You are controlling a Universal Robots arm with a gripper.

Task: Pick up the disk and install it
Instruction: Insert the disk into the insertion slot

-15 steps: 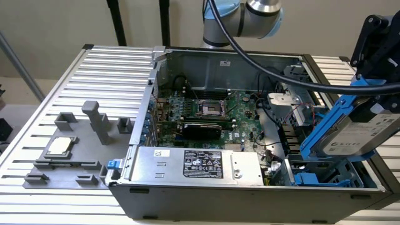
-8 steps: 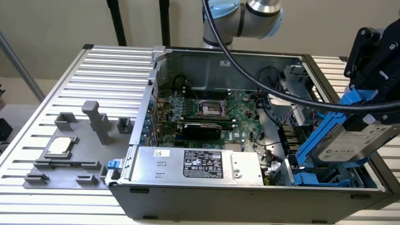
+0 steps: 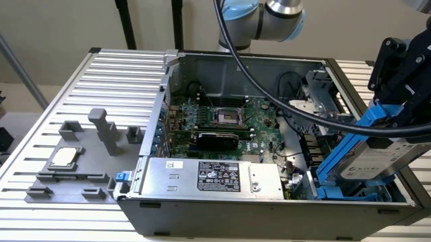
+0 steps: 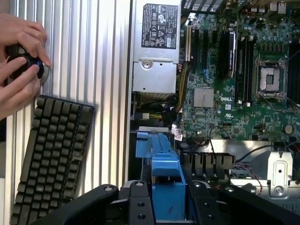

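Jaws of the gripper [image 4: 169, 206] are clenching the disk [image 3: 380, 161] by its blue rails, over the computer case [image 3: 269, 217] at its near corner on the exterior view's right. Inside the case a silver power supply [image 3: 212, 176] is lying along the near wall, a green circuit board [image 3: 229, 121] farther in. Outside the case, a person's hands [image 4: 16, 86] are holding a knob [image 4: 33, 68] beside a keyboard [image 4: 51, 154].

The arm [image 3: 269, 15] holds its claw [image 3: 407, 123] pointing down, clamped on the disk [image 3: 377, 161].
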